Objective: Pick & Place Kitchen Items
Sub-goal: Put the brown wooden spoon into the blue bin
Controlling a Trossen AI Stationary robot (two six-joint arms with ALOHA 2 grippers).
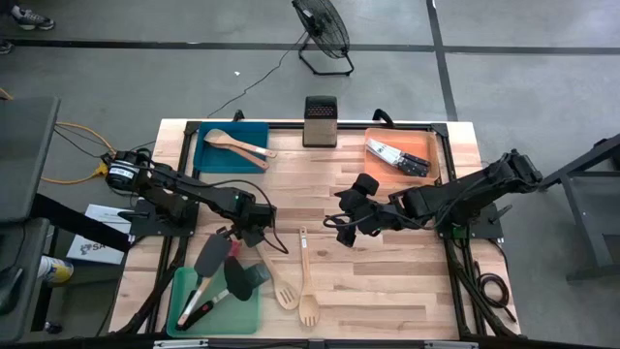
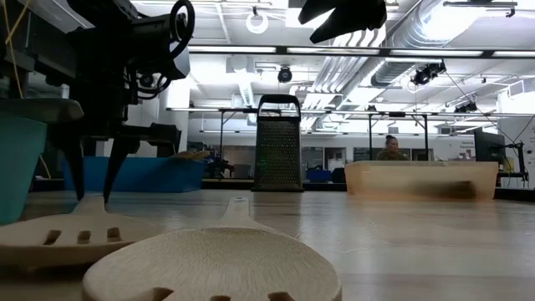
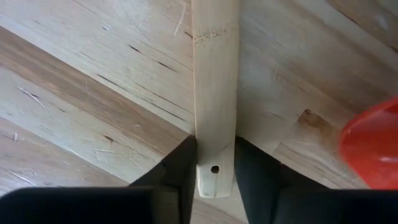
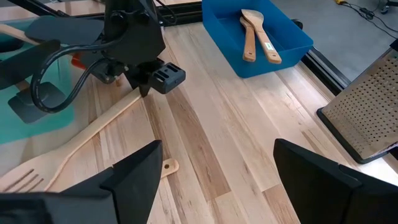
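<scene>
While lying flat, wooden spatula's handle sits clamped between left gripper fingers.

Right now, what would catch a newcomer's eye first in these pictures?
The left gripper is down on the table's front left, its fingers closing on the handle end of a pale wooden slotted spatula. The right gripper hovers open at mid-table. Behind them, an upright metal grater stands between a blue tray and an orange tray.
</scene>
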